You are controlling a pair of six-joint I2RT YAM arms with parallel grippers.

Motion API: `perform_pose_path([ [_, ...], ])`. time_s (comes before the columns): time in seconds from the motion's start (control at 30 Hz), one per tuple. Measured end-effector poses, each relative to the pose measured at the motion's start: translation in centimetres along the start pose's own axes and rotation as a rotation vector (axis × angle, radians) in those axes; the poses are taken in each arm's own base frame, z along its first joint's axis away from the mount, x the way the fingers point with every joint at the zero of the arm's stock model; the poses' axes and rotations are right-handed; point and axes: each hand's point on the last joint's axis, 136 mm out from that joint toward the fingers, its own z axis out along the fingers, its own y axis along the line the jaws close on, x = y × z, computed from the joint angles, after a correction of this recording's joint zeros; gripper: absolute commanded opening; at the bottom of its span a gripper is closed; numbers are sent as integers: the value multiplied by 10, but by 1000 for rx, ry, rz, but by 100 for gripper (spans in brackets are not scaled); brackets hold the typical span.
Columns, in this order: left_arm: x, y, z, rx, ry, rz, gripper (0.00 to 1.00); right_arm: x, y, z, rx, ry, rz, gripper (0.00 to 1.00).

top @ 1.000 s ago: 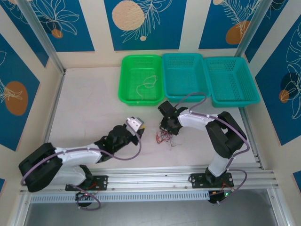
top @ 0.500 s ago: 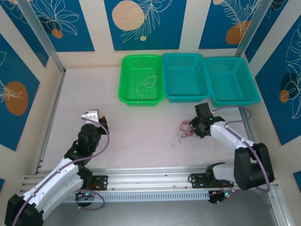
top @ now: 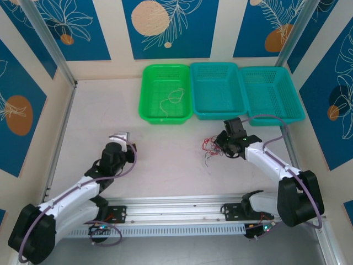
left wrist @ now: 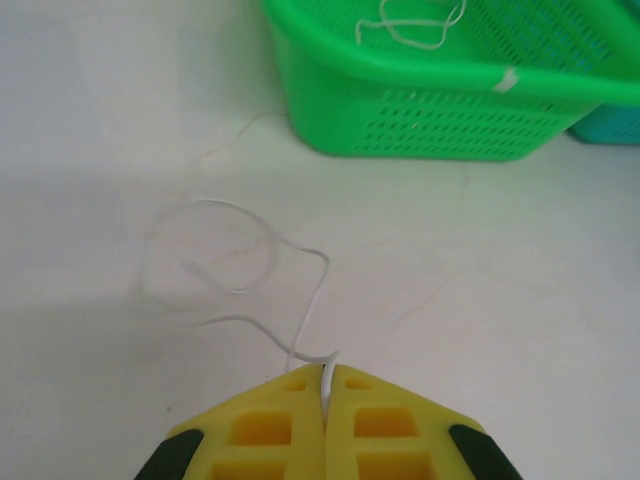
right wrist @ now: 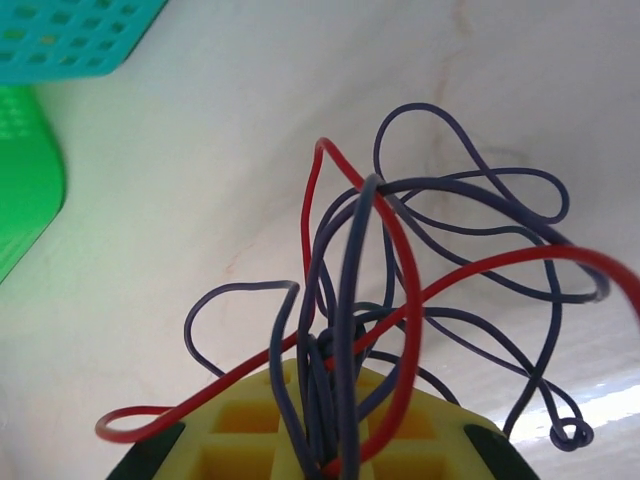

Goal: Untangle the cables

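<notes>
Grip first: your left gripper [left wrist: 327, 372] is clenched on the near end of a single white cable [left wrist: 324, 262], pinched right at the fingertips. From there the cable runs away from the gripper and curls into a loose loop on the bare desk [left wrist: 520, 300]. It points left of the green basket [left wrist: 420, 120] at the desk's far edge, where a beige cable [left wrist: 420, 45] already lies. Its long axis slants left of the line to that basket, and the left arm is the nearer one. So I judge this carry belongs to the left arm: forward, then over the basket's near rim.

Your right gripper [right wrist: 333, 400] is clamped on the tangle of red and dark purple cables [right wrist: 405, 260], which fans out ahead of it. From above, the tangle [top: 209, 147] hangs just left of the right gripper [top: 222, 146], toward the desk's middle. It is short of the teal baskets [top: 218, 116] and well apart from the white cable. It looks most knotted close to the jaws.
</notes>
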Motion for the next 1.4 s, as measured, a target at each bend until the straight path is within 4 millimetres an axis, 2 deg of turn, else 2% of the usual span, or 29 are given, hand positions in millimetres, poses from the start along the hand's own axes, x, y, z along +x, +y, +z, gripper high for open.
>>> perform_pose_path([
  [0.1,-24,-8,-9,22,-58,-1,0,6,14,-4,-29,17,-56,41],
  [0.2,-55,-19,-20,47,-117,14,0,9,24,-10,-48,25,-92,52],
  [0.37,-100,-43,-34,113,-166,60,0,7,35,-37,-121,-14,-130,54],
  [0.53,-150,-76,-41,204,-218,115,0,12,73,-78,-293,-60,-222,58],
  [0.7,-203,-104,-29,250,-273,193,0,28,111,-108,-445,-74,-342,63],
  [0.77,-221,-111,-18,249,-288,224,0,29,117,-114,-464,-84,-365,77],
  [0.9,-252,-122,16,237,-313,272,0,24,113,-115,-443,-118,-383,90],
  [1.0,-260,-125,51,223,-301,290,0,23,109,-115,-425,-127,-381,100],
  [1.03,-259,-125,64,216,-293,295,0,22,108,-115,-419,-131,-382,100],
  [1.13,-244,-120,108,188,-234,296,0,21,102,-116,-396,-138,-377,100],
  [1.2,-226,-114,139,170,-179,296,0,20,98,-115,-380,-141,-375,99],
  [1.23,-218,-111,152,162,-155,295,6,20,96,-115,-372,-141,-374,100],
  [1.3,-201,-103,175,148,-108,290,31,19,93,-114,-361,-140,-372,100],
  [1.4,-184,-91,196,122,-63,273,58,20,90,-112,-350,-136,-369,100],
])
